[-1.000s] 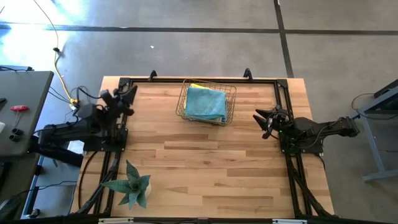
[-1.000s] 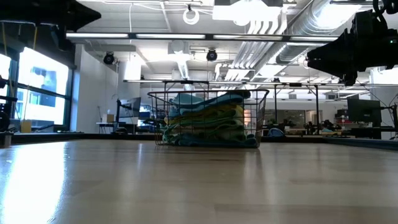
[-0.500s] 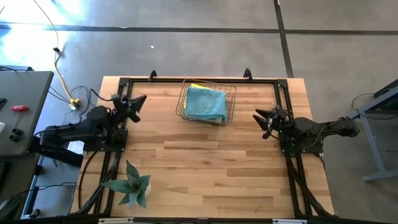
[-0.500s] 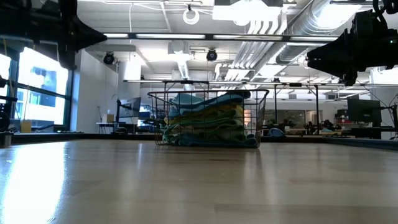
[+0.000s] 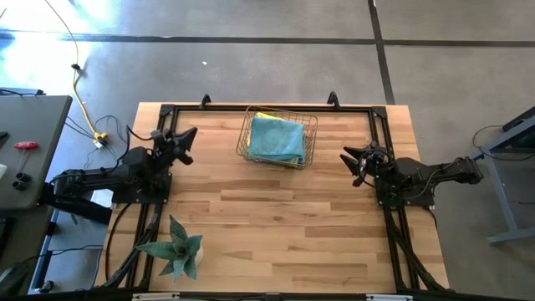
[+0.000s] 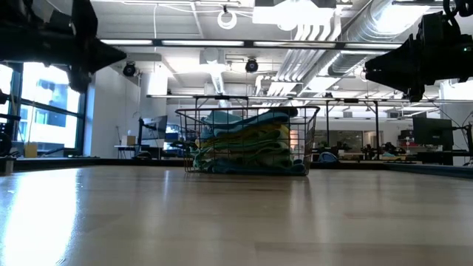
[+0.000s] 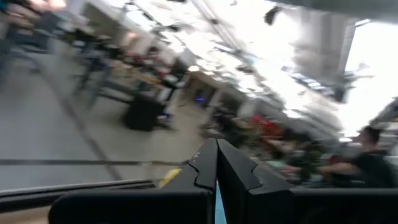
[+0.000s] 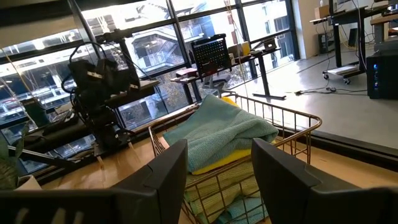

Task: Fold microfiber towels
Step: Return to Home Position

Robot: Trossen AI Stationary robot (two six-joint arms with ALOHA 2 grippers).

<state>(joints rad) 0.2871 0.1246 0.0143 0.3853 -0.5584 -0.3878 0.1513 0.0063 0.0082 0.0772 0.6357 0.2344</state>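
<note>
The microfiber towels (image 5: 277,139) lie stacked in a copper wire basket (image 5: 313,132) at the middle of the table's far side. The top towel is light blue (image 8: 227,129), with a yellow one under it (image 8: 214,163) and more below (image 6: 247,151). My left gripper (image 5: 191,134) hangs shut above the table's far left, pointing toward the basket and well short of it; it also shows in the low view (image 6: 118,55) and the left wrist view (image 7: 216,163). My right gripper (image 5: 347,156) waits open at the table's right, pointing at the basket, with nothing between its fingers (image 8: 219,152).
A spiky green plant (image 5: 175,247) stands near the table's near left corner. Black frame rails (image 5: 267,107) run along the table's far, left and right edges. Bare wood (image 5: 276,226) lies between the basket and the near edge. A person (image 7: 368,163) shows in the room beyond.
My left gripper has sunk and reached out a little toward the basket, staying shut; in the low view it has come down into the picture's upper left. The basket, the towels and my right arm have kept still.
</note>
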